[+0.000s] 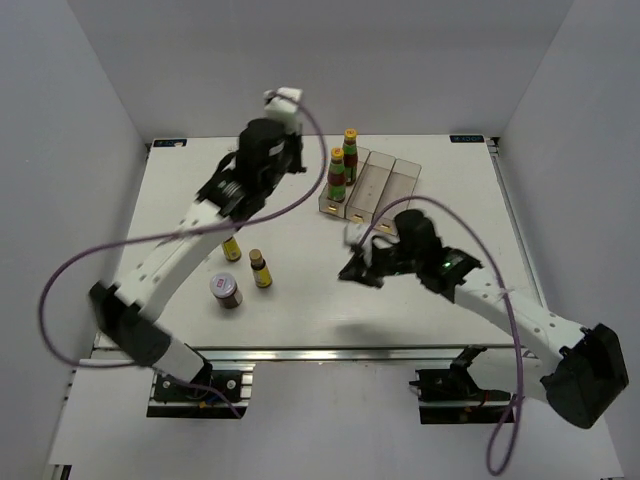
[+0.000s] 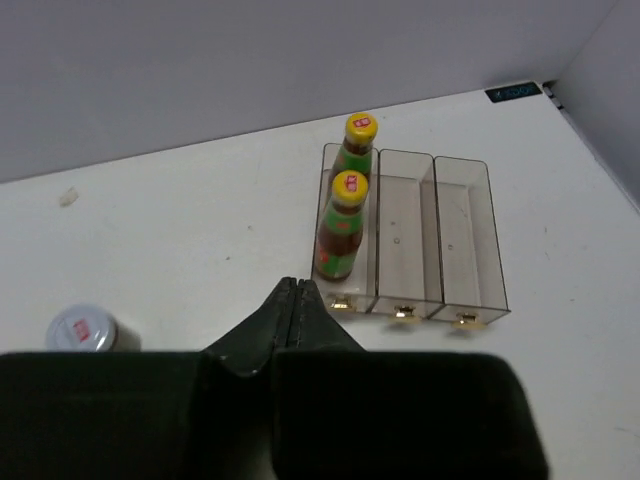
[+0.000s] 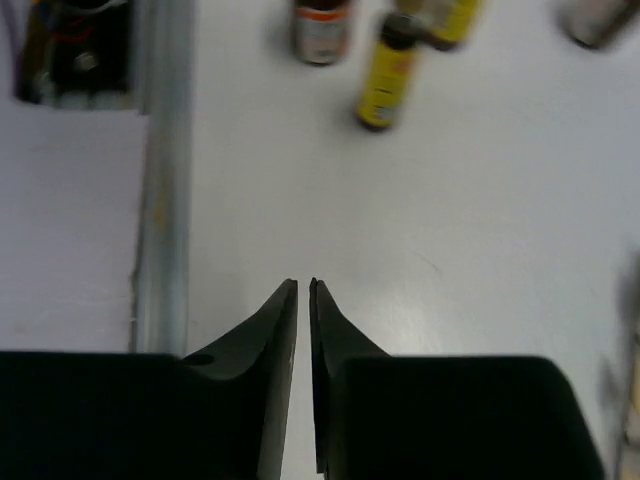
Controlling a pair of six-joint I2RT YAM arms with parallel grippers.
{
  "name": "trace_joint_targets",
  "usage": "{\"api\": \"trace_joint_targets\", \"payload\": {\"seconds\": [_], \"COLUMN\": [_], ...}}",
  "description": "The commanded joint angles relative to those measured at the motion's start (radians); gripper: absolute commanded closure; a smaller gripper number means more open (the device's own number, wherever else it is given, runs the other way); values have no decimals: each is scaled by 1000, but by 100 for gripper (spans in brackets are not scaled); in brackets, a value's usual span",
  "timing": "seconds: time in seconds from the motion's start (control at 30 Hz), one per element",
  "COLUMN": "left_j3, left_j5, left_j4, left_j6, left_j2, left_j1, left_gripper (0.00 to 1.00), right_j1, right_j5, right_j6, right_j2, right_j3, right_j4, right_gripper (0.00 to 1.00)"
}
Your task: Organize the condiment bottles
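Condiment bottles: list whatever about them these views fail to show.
- Top external: one slim yellow bottle is partly under the left arm.
- Left wrist: a white-lidded jar is cut off by the left gripper's body.
- Right wrist: a blurred jar runs off the top edge, and its label is unreadable.

L arm rises from its near-left base & reaches far, wrist bent over the far-centre area. L gripper is closed tight, fingers pressed flat together w/ no gap & nothing btwn them. R arm runs from the near-right base in toward centre w/ wrist turned left, & R gripper points left, jaws all but together w/ only a thin slit showing, empty, sitting nearer than the L one & well apart from it.
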Motion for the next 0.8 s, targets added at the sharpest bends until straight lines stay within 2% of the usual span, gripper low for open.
{"api": "trace_joint_targets", "payload": {"seconds": [0.0,0.03,0.07,0.1,0.13,0.17,0.2,0.23,0.27,0.33,0.5,0.77], "left_j3": [-211,-313,-358,-398,-432,-475,-487,-495,-510,-532,-670,-702], "left_j5": [-18,-27,-40,-60,-76,-93,-133,-156,-178,-257,-452,-465], "left_j4": [14,20,21,24,23,17,5,-24,-35,-52,41,81], "left_j6": [4,-1,-16,-19,-19,-22,-25,-30,-36,-33,22,37], "left_j2": [-216,-265,-359,-406,-449,-525,-558,-586,-610,-672,-782,-798], "left_j1": [31,52,66,75,83,85,86,86,88,88,88,88], "left_gripper": [96,95,89,60,46,37,27,24,22,18,11,10], "right_j1": [216,242,259,262,265,270,274,280,297,337,362,374], "right_j5": [279,323,331,336,351,359,364,385,391,451,466,526], "right_j6": [-51,-17,25,66,139,172,195,220,262,337,474,517], "right_j2": [82,127,231,288,335,419,455,481,530,601,689,742], "right_j3": [47,134,188,244,351,395,432,456,496,567,644,684], "right_j4": [75,73,60,21,4,-9,-22,-10,-3,-6,-3,42], "right_gripper": [85,78,58,52,45,33,30,26,17,13,12,11]}}
